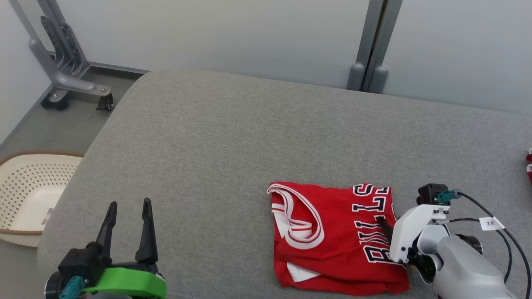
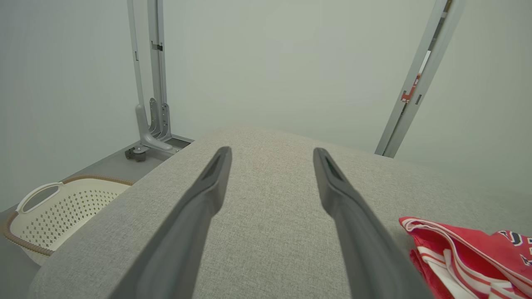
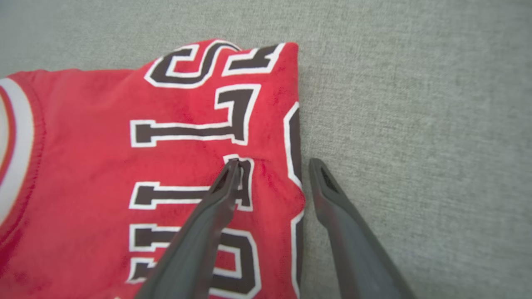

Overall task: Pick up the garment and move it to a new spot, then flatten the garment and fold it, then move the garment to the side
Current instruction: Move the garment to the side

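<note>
The garment (image 1: 332, 236) is a red jersey with black-and-white lettering, lying folded on the grey table (image 1: 216, 137) at the near right. My right gripper (image 1: 390, 230) is down at its right edge, open. In the right wrist view one finger (image 3: 216, 199) rests on the garment (image 3: 124, 145) over the lettering, and the other touches the bare cloth just beside the folded edge, so the right gripper (image 3: 275, 164) straddles that edge. My left gripper (image 1: 129, 203) hovers open at the near left with nothing in it. Beyond the left gripper (image 2: 271, 151), the garment (image 2: 465, 257) shows at the lower right.
A cream perforated basket (image 1: 29, 195) stands on the floor past the table's left edge. A grey metal stand on casters (image 1: 66, 70) is at the back left. Another red item (image 1: 529, 166) peeks in at the right edge. A tagged cable (image 1: 490, 223) trails from my right wrist.
</note>
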{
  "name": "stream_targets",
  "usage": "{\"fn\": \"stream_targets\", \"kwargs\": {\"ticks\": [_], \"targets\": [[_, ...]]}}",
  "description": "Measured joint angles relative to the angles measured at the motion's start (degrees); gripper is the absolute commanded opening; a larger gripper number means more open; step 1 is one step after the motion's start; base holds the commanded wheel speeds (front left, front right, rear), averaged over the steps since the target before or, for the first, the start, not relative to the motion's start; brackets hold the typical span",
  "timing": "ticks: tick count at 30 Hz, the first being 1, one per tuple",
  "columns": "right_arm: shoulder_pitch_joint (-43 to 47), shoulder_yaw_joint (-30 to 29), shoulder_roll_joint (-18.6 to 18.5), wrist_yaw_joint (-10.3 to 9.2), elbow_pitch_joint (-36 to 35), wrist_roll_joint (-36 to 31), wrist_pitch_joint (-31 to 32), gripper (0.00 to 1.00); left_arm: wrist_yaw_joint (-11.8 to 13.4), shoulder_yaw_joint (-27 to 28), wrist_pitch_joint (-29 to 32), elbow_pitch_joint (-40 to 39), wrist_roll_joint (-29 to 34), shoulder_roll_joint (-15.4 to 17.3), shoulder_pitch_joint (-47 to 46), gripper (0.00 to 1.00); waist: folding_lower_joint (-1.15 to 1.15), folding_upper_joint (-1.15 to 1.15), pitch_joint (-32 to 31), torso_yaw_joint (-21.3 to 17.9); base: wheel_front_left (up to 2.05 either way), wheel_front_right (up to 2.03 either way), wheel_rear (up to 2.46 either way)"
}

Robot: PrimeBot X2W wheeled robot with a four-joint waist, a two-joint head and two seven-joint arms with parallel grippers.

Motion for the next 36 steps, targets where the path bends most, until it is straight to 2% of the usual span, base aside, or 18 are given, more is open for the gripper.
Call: {"fn": "stream_targets", "kwargs": {"ticks": [1,6,8,9,10,11,12,17,26,30,36], "targets": [[-0.3,-0.2,-0.2,0.0,0.5,-0.2,-0.4,1.0,0.0,0.0,0.0,0.0,0.0,0.0,0.0,1.0,0.0,0.0,0.0,-0.2,0.0,0.0,0.0],[-0.7,0.7,0.3,-0.01,1.5,0.5,1.4,1.0,0.0,-0.3,0.0,0.4,0.0,0.0,0.0,1.0,0.0,0.0,-0.1,-1.0,0.0,0.0,0.0],[-0.7,1.2,0.7,-0.03,1.1,1.7,2.2,0.69,0.0,-0.3,0.0,0.5,0.0,0.0,0.0,1.0,0.0,0.0,-0.1,-1.2,0.0,0.0,0.0],[-0.6,1.6,0.8,-0.03,0.9,2.3,2.7,0.44,0.0,-0.3,0.0,0.5,0.0,0.0,0.0,1.0,0.0,0.0,0.0,-1.3,0.0,0.0,0.0],[-0.5,1.9,1.0,-0.03,0.7,2.7,3.0,0.36,0.0,-0.3,0.0,0.6,0.0,0.0,0.0,1.0,0.0,0.0,0.0,-1.4,0.0,0.0,0.0],[-0.3,2.3,1.2,-0.02,0.4,3.3,3.3,0.13,0.0,-0.3,0.0,0.6,0.0,0.0,-0.1,1.0,0.0,0.0,0.0,-1.4,0.0,0.0,0.0],[0.0,2.6,1.3,-0.02,0.0,4.0,3.4,0.0,0.0,-0.4,0.0,0.7,-0.1,0.0,-0.2,1.0,0.0,0.0,0.0,-1.4,0.0,0.0,0.0],[0.6,4.2,0.6,-0.05,-1.5,6.3,2.8,0.0,0.0,-0.5,0.0,0.9,-0.1,0.0,-0.5,1.0,0.0,0.0,-0.1,-1.3,0.0,0.0,0.0],[-4.1,6.8,-2.5,-0.04,-8.5,7.7,-5.0,0.0,0.0,-0.1,0.0,0.5,-0.1,0.0,-0.5,1.0,0.0,0.0,-0.5,-2.3,0.0,0.0,0.0],[-7.5,9.0,-4.0,-0.04,-12.0,9.2,-3.8,0.0,0.0,-0.5,0.0,0.2,-0.2,0.0,-0.5,1.0,0.0,0.0,-0.7,-3.6,0.0,0.0,0.0],[-13.3,12.5,-6.8,-0.05,-16.5,12.6,2.5,0.0,0.0,-2.5,0.0,-0.1,-1.4,0.0,-0.5,1.0,0.0,0.0,-0.8,-7.1,0.0,0.0,0.0]]}}
